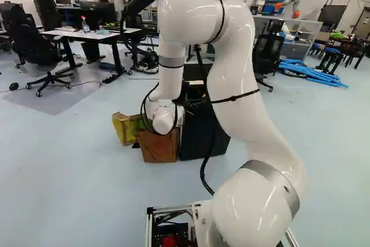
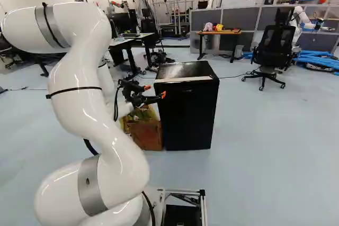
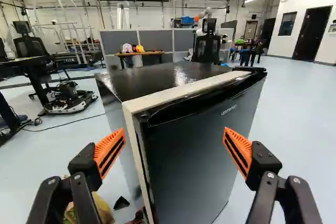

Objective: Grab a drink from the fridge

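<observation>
- Progress estimate: early, approach stage. Arm (image 2: 100, 115) placed at the fridge (image 2: 188, 115); nothing opened or grasped.
- Fridge: upright on the floor (image 2: 254, 157). Its door (image 3: 194, 156) appears closed, pale strip (image 3: 173, 92) running along the door's top edge and down the near upright edge. No gap seen, though a slight one cannot be ruled out.
- Drink: not visible. Presumed inside, behind the door; shelf and position unknown.
- Gripper (image 3: 175, 131): pincer spread wide, nothing between the orange pads. Held just off the fridge's near top corner, where side wall meets door. No contact evident.
- Brown box (image 2: 147, 134): on the floor beside the fridge's side wall, below the gripper. Not part of the task.
- Done, as far as shown: arm within reach of the door's near upright edge, fingers spread ready.
- Left: open the door, find the drink, grip it, draw it clear of the fridge.
- Next move (judgement): bring one finger to the door's near edge or the dark lip (image 3: 194, 109) under its top edge, then pull outward. Hinge probably at the far upright edge.
- Risks: pad slipping off the smooth door; whole fridge shifting on the floor; door swinging into the arm.
</observation>
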You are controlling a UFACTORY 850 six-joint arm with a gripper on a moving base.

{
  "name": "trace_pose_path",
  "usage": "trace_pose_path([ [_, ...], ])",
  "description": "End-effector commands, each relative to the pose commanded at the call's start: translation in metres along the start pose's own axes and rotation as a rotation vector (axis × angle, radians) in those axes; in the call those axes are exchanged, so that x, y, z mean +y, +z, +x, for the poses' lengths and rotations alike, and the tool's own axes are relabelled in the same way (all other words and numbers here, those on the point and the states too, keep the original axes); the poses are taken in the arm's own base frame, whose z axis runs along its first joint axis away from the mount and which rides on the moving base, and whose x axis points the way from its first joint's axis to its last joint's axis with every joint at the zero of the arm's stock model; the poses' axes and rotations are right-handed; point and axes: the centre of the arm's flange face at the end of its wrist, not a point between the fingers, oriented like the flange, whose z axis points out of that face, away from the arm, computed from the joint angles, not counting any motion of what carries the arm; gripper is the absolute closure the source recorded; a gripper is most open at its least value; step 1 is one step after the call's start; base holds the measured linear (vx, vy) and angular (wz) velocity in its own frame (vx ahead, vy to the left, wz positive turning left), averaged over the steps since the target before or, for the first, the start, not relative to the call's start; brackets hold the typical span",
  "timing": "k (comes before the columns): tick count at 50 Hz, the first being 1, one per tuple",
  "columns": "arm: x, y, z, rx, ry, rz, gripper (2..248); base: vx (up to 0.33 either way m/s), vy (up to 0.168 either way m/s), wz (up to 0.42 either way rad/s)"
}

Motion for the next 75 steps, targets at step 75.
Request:
trace_pose_path([
  [75,-0.024,0.02,-0.005,0.023,0.06,-0.126,3,0.0,0.0,0.0],
])
